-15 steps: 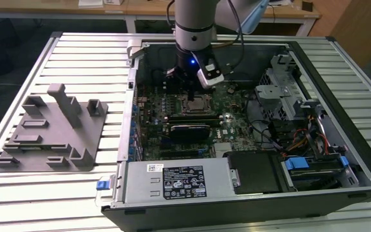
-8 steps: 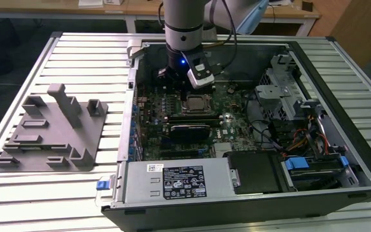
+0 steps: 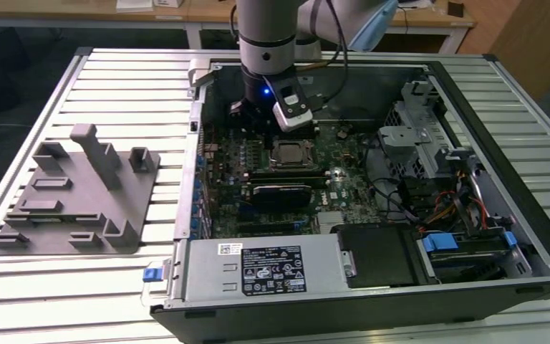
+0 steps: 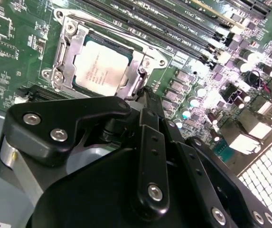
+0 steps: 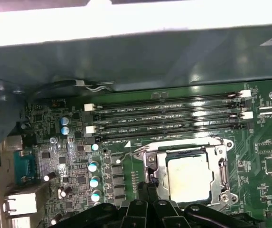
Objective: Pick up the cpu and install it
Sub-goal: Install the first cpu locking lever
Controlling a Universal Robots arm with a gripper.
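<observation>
The cpu (image 3: 289, 152) is a silvery square chip lying flat in the metal-framed socket on the green motherboard (image 3: 346, 186) inside the open computer case. It shows in both wrist views (image 4: 100, 64) (image 5: 189, 176), with the socket's frame around its edges. My gripper (image 3: 248, 118) hangs from the arm just behind the socket, at its far corner on the exterior view's left. Its black fingers (image 4: 145, 97) come together in one narrow tip, shut with nothing between them, beside the socket's corner. The gripper's black links (image 5: 147, 199) show close to the socket frame.
A grey plastic fixture (image 3: 74, 193) with upright posts stands on the slatted table at the exterior view's left. Inside the case sit memory slots (image 5: 169, 114), a black block (image 3: 280, 190) in front of the socket, a power supply (image 3: 256, 269), drive bays and cables (image 3: 447, 208).
</observation>
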